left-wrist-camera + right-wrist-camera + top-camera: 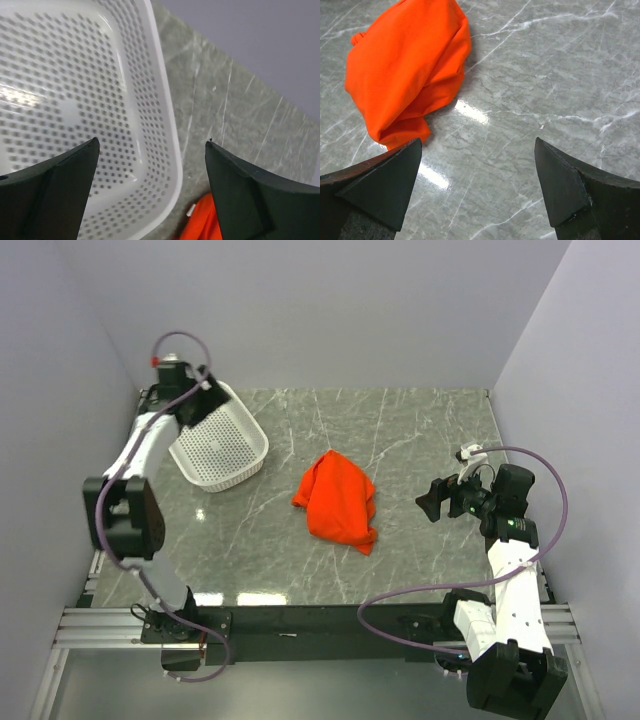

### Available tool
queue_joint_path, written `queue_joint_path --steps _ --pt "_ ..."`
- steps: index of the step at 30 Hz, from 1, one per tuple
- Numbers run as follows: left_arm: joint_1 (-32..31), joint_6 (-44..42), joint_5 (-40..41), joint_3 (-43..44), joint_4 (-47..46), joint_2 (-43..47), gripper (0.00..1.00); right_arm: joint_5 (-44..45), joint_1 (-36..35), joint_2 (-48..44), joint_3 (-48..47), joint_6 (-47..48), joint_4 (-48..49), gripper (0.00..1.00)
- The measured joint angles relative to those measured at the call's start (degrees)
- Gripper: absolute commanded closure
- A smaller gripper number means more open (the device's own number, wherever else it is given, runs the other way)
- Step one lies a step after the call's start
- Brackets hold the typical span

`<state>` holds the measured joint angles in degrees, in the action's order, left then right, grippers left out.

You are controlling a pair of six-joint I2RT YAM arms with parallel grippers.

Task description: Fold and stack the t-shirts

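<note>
Your left arm reaches far back along its own side, elbow bent low. Your left gripper tips downward, jaws spread wide with nothing between them. Your right arm rises from its base and bends inward. Your right gripper points left, jaws wide and empty.

Lab test cell: plain walls, marbled table.

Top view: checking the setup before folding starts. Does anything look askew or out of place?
The t-shirt lies crumpled in a heap, not flat. The white basket at far left sits skewed to the edges of the table. Nothing looks spilled or damaged.
</note>
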<state>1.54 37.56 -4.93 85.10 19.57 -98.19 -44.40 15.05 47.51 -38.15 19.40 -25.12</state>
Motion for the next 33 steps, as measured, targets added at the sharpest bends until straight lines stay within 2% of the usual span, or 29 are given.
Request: queue_joint_path --steps 2,7,11,14,15,19,22,26,27,33 --pt "-3.82 1.20 0.26 4.00 2.32 -5.53 0.08 0.02 0.00 0.00 0.00 0.00 -0.02 0.01" --pt "-10.73 3.80 3.87 18.75 12.15 -21.22 0.19 0.00 0.02 0.00 0.00 0.00 -0.02 0.01" --pt "-12.63 4.28 7.98 27.74 19.12 -29.16 0.24 0.00 0.13 0.00 0.00 0.00 -0.04 0.01" --pt "-13.62 3.82 11.87 33.92 23.69 -33.66 0.32 -0.02 0.15 0.00 0.00 0.00 -0.07 0.01" --pt "-13.86 3.56 13.11 34.86 24.57 -34.36 0.38 -0.02 0.17 0.00 0.00 0.00 -0.04 0.01" --pt "-14.45 0.50 18.36 35.08 27.47 -34.82 0.53 -0.02 0.22 0.00 0.00 0.00 -0.07 0.01" --pt "-14.80 -3.56 21.90 33.24 27.21 -34.53 0.58 -0.02 0.22 0.02 0.00 0.00 -0.07 0.01" --pt "-14.80 -10.32 24.61 24.63 25.24 -32.17 0.62 -0.04 0.22 0.31 0.00 0.00 -0.07 0.01" --pt "-14.80 -12.13 24.61 22.88 24.63 -31.17 0.67 -0.02 0.22 0.35 0.00 0.00 -0.09 0.01" --pt "-14.23 -23.39 27.12 15.26 21.38 -25.83 0.76 -0.11 0.22 0.50 0.00 0.00 -0.11 0.01"
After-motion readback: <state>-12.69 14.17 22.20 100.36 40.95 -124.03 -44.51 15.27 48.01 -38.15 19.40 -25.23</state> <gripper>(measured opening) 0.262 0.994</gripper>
